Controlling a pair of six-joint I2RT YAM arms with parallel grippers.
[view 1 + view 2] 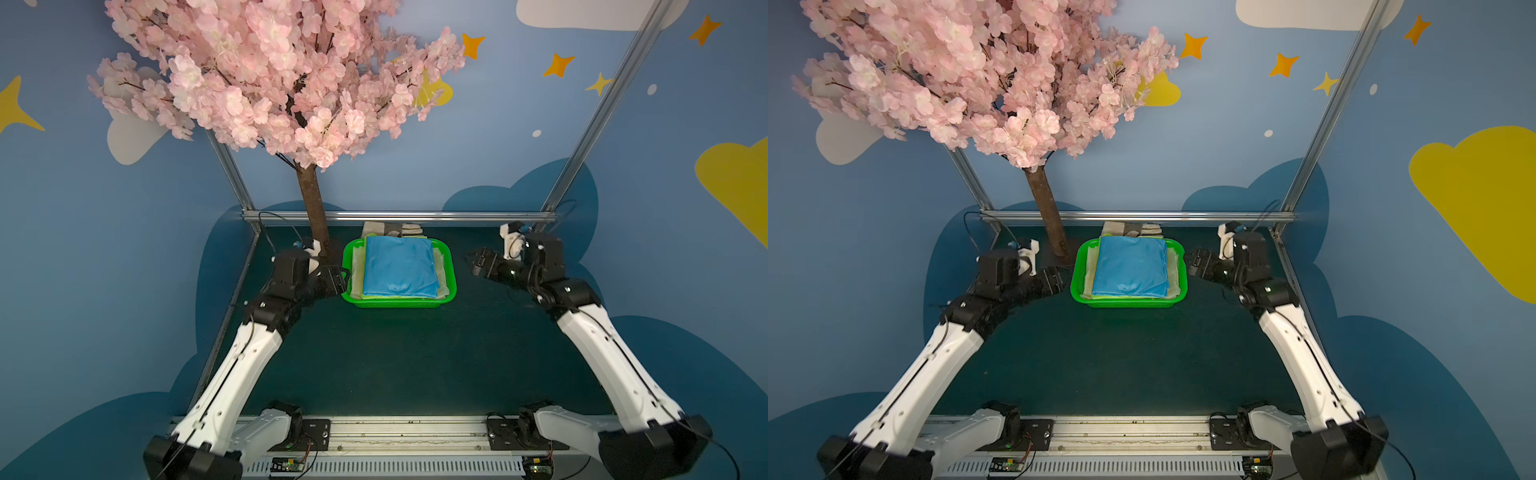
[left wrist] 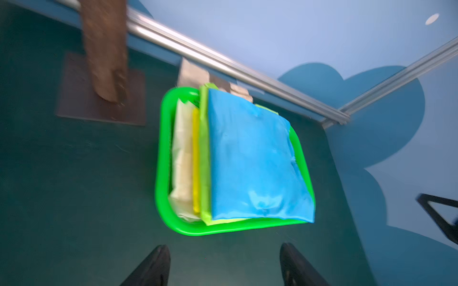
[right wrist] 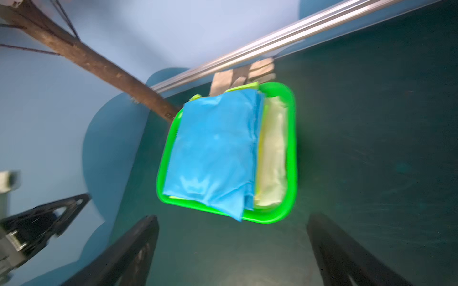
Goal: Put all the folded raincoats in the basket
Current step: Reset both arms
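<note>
While standing wide open and gripping nothing, the left tool point(image 2: 223, 247) and right tool point(image 3: 232, 218) are flanking the basket point(image 1: 399, 303) on the worktop point(image 1: 395, 365), each clear of its rim. Inside it, the blue raincoat point(image 1: 400, 268) is lying flat atop a folded stack point(image 2: 184, 153), its longer side seemingly running from the near rim toward the rail point(image 1: 395, 216).

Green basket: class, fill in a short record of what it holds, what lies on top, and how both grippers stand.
basket: green basket on the dark table, beside the tree trunk
top item: blue folded raincoat, in the basket, one corner overlapping the rim
beneath: other folded items, light green, yellow and cream
left gripper: fingers apart, empty, clear of the basket
right gripper: fingers apart, empty, clear of the basket
</note>
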